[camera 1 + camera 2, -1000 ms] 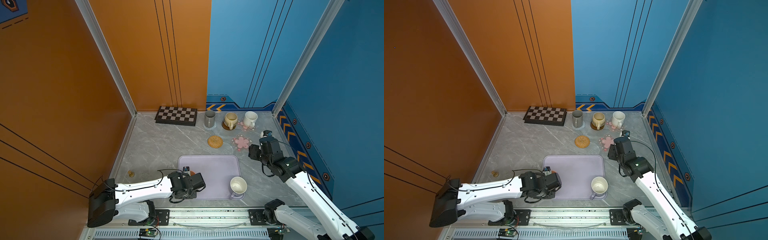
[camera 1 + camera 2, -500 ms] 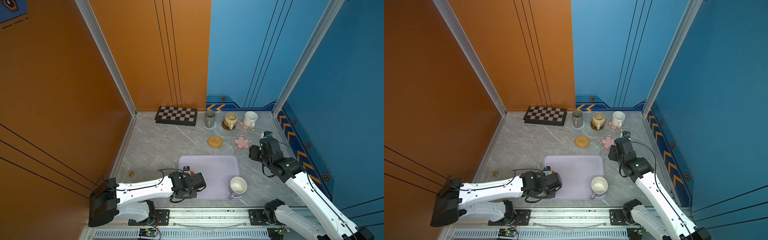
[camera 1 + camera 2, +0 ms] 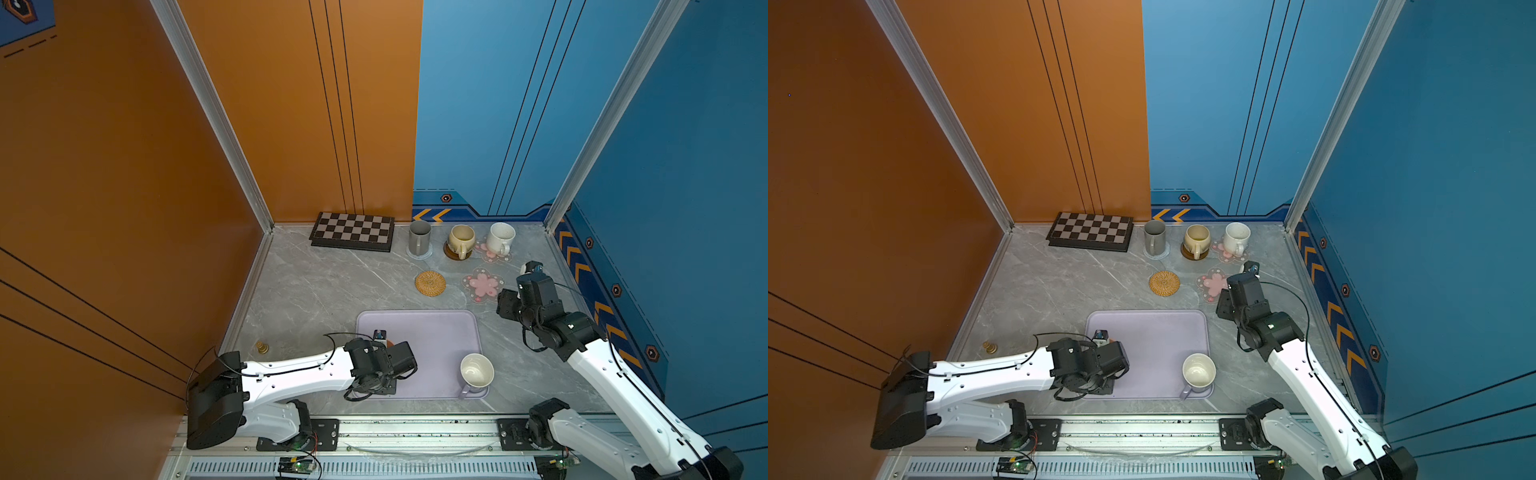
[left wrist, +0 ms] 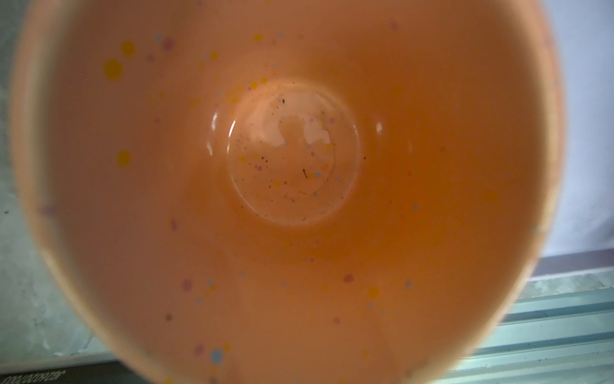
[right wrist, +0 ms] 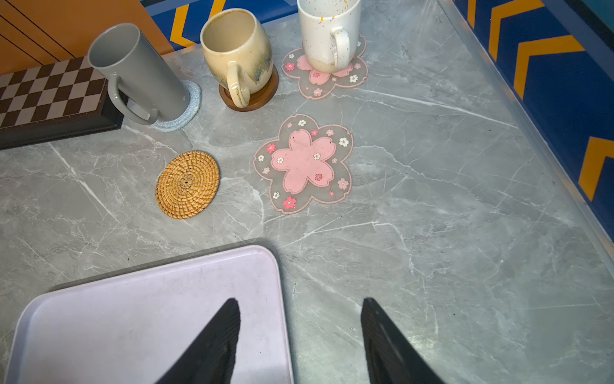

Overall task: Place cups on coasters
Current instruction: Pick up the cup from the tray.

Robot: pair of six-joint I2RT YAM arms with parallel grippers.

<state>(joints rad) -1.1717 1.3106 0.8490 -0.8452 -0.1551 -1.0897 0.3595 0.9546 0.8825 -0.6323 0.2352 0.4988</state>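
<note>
The inside of the orange cup (image 4: 292, 149) fills the left wrist view. My left gripper (image 3: 390, 370) is shut on it over the near-left part of the lavender tray (image 3: 432, 328), its fingers hidden. A lavender cup (image 3: 476, 371) stands on the tray's near right. At the back, the grey cup (image 5: 139, 69) is on the pale-blue coaster (image 5: 194, 103), the beige cup (image 5: 237, 50) on the brown disc (image 5: 265, 98), and the speckled white cup (image 5: 327, 30) on a pink flower coaster (image 5: 355, 78). The rattan coaster (image 5: 187, 184) and the other flower coaster (image 5: 304, 163) are bare. My right gripper (image 5: 299, 302) hangs open above the tray's far-right corner.
A chequered board (image 3: 352, 231) lies against the back wall, next to the grey cup. A small brass piece (image 3: 262, 347) sits near the left wall. Walls close in the table on the left, back and right, and a metal rail (image 3: 415, 432) runs along the front.
</note>
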